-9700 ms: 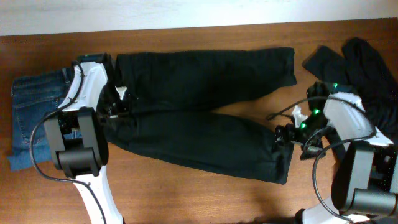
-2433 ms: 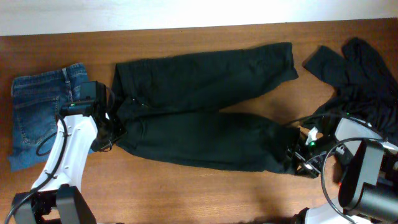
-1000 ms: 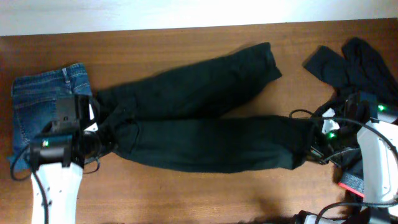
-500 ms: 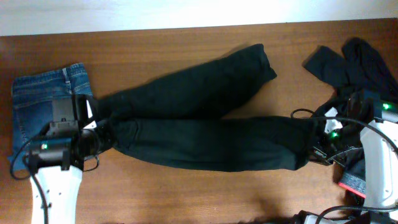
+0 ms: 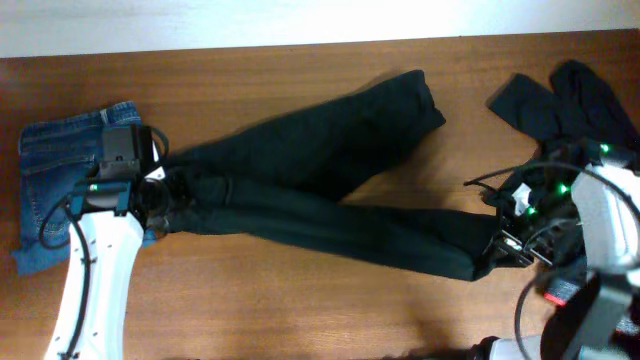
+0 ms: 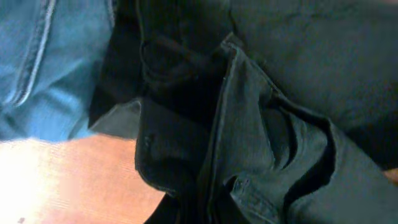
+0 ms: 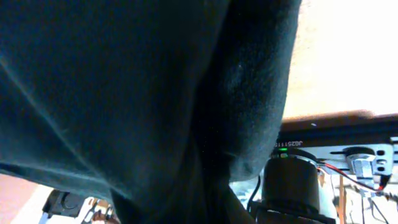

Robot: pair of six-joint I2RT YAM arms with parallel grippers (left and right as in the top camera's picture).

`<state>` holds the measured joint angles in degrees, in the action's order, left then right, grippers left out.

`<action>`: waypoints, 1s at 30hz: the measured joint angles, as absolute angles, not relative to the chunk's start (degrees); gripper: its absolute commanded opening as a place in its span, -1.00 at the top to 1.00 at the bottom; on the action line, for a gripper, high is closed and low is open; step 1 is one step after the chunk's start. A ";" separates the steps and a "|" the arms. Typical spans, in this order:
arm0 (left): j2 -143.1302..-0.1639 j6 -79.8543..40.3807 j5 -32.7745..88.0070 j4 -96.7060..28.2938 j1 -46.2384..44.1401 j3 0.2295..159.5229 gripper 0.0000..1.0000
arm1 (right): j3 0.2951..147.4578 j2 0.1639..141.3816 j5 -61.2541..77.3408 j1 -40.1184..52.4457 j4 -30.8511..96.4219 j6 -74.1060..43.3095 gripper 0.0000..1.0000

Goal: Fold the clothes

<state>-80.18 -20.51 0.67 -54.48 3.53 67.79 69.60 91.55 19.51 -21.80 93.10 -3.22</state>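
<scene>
Your desk (image 5: pixel 300 310) carries the black trousers (image 5: pixel 330 215) stretched across its middle. One leg runs up toward the far edge and the other slants down to the right, so the two legs fork apart. The blue jeans (image 5: pixel 55 180) lie folded at the left end, their right edge touching the trousers' waist. A loose heap of black garments (image 5: pixel 580 100) sits at the far right corner.

Your left arm (image 5: pixel 95 270) reaches up from the near edge, wrist bent right toward the waistband. Your right arm (image 5: pixel 610 210) curls in from the right, wrist pointing left at the lower leg's cuff.

Your left pincer (image 5: pixel 165 190) is clamped nearly closed on the bunched waistband of the trousers. Your right pincer (image 5: pixel 497 248) is pinched on the cuff; its fingers are buried in cloth in the wrist view.
</scene>
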 measured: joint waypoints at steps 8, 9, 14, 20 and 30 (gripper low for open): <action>-85.32 -20.53 3.97 -44.27 3.09 67.83 1.00 | 81.12 102.96 18.26 -20.58 96.18 -3.25 0.71; -86.04 -20.53 4.51 -42.94 3.07 67.83 0.99 | 82.83 104.73 17.98 -20.03 96.55 -3.25 0.71; -89.06 -20.78 5.69 -38.22 3.07 67.83 0.99 | 89.25 112.49 16.14 -16.14 97.08 -3.31 0.63; -91.37 -20.82 5.61 -33.65 3.01 67.83 1.00 | 96.40 120.51 14.31 -9.43 96.60 -3.88 0.60; -95.31 -21.02 3.16 -29.63 2.52 67.85 0.99 | 104.14 122.98 13.74 -7.79 70.43 -6.81 -0.86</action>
